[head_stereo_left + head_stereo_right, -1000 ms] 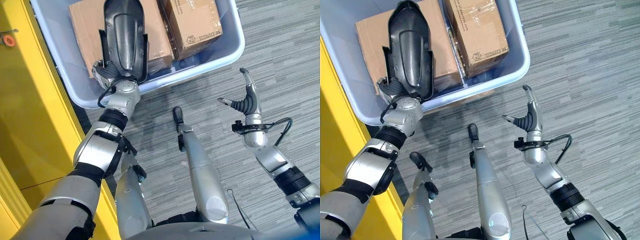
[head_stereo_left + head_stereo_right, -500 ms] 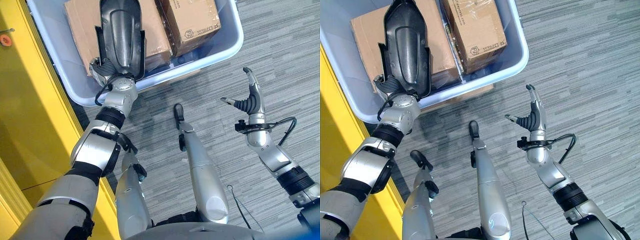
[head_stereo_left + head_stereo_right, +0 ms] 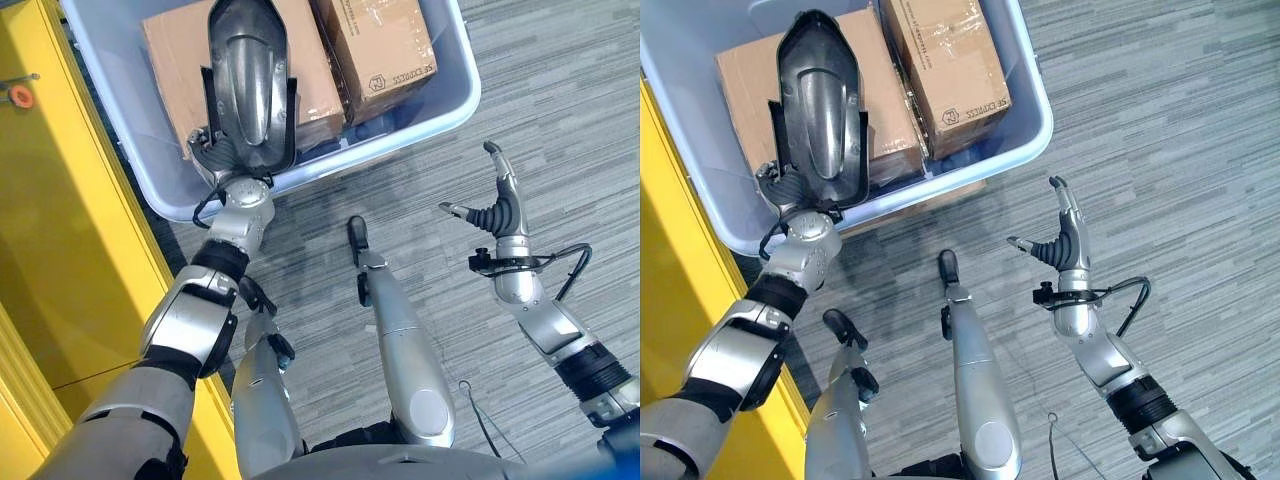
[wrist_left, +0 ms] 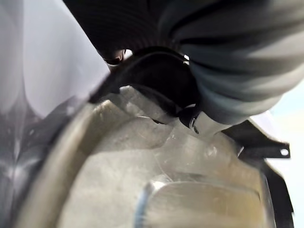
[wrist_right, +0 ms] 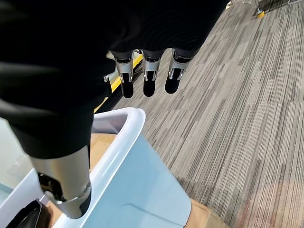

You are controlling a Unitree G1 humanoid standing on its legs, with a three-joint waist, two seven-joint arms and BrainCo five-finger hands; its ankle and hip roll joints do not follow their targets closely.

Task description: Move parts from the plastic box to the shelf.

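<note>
Yellow shelf beside pale blue plastic box; left hand grips the glossy black moulded part over the box's cardboard cartons; lift clear of its rim before swinging shelfward; right hand idle, fingers spread.

A long black moulded part, glossy, rounded at its far end and ribbed down the middle, with flat tabs along both edges, is held by its near end above the near rim of a pale blue plastic box. It lies lengthwise over the larger of two brown cardboard cartons packed side by side inside the box; the smaller carton sits just beside the part, towards the box's right wall.
</note>
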